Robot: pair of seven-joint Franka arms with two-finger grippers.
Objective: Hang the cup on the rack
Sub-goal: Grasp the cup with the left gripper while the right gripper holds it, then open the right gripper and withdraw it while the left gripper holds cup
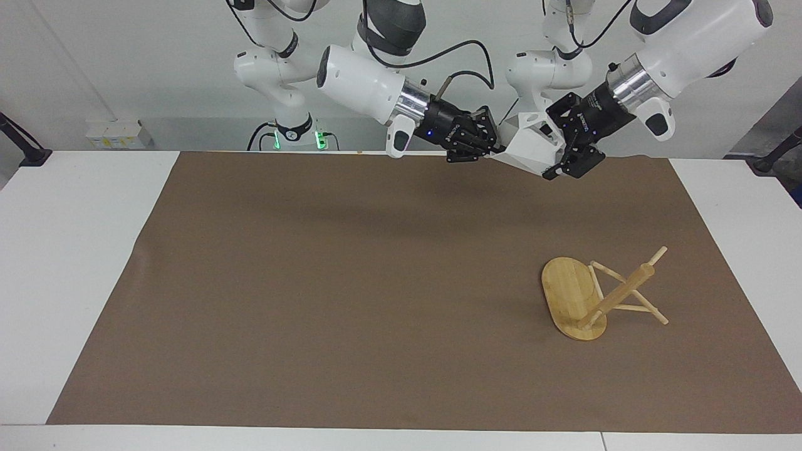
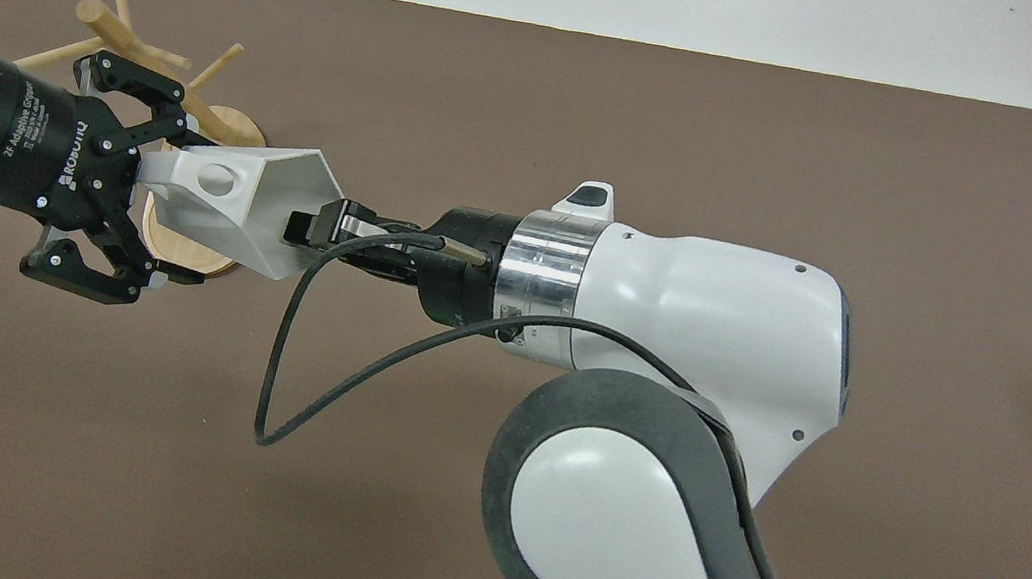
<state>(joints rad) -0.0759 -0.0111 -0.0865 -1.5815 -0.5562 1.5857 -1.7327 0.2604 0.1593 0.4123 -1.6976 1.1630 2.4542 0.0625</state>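
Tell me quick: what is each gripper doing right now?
Right gripper: closed on the cup, holding it in the air.
Left gripper: open, its fingers around the cup's handle end.
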